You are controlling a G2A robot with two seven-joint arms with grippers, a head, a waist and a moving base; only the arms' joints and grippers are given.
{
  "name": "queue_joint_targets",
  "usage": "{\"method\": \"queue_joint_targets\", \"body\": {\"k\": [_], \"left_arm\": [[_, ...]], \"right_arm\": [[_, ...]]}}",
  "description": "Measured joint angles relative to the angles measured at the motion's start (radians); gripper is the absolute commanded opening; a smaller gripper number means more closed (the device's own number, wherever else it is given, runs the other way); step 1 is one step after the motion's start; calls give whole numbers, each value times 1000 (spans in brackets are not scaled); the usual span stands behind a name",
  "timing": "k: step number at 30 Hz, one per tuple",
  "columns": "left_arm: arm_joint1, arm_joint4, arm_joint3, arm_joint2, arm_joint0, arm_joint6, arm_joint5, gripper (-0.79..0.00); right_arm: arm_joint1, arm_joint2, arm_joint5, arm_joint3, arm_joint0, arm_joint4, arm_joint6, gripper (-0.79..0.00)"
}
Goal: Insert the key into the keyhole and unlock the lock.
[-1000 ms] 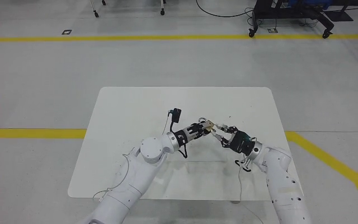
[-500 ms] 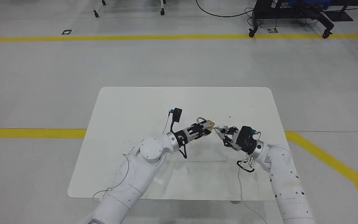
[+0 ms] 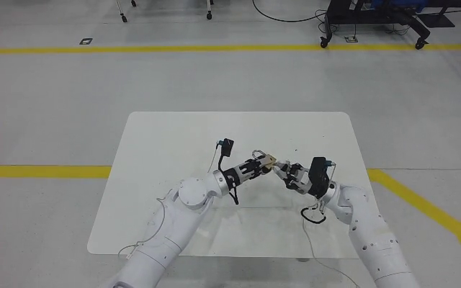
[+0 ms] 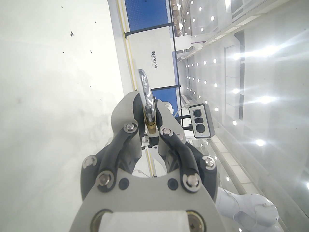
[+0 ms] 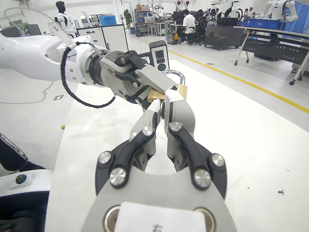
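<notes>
The right gripper (image 5: 163, 103), at the middle of the right wrist view, is clenched on the key (image 5: 162, 111). Only the dark edge of the key's head shows between its fingers (image 5: 178, 112). Just above it in that frame, the left gripper (image 5: 164, 88) comes in from the left side and is clamped on the brass body of the lock (image 5: 182, 90). The steel shackle (image 5: 174, 73) arches out above it. Both things are held in the air over the white table (image 3: 166, 158), near its centre in the top view, with the two grippers tip to tip.

I judge the step in hand to be either the insertion or the turning of the key. The key points at the underside of the lock. The blade and keyhole are hidden behind the fingers, so I cannot tell whether it has entered. If it has, the next move calls for finishing the turn while the left gripper holds the lock firm; if not, a straight push along the key's axis must come before the turn. After that, the right gripper must let go of the key and back off.

As for writing, a white panel (image 4: 154, 59) and a blue panel (image 4: 142, 1) in the upper middle of the left wrist view carry printed lettering. A label (image 5: 157, 221) at the bottom edge of the right wrist view bears a mark that is partly cut off.
</notes>
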Motion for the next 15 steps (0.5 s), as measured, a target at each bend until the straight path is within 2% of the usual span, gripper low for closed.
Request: {"method": "queue_joint_targets", "body": {"k": [12,13,14,15], "left_arm": [[9,33,3,-5,-5,-20,-11,-785],[9,34,2,-5,-5,-20,-12,-785],[10,35,2,-4,-5,-19,-12,-785],[10,36,1,-3,-5,-18,-11,-785]], "right_arm": [[142,-103,0,-38,6,291,160,-785],[150,-103,0,-40,7,299,166,-677],[159,-100,0,-40,8,304,171,-465],[165,-93,0,-40,9,301,170,-317]]}}
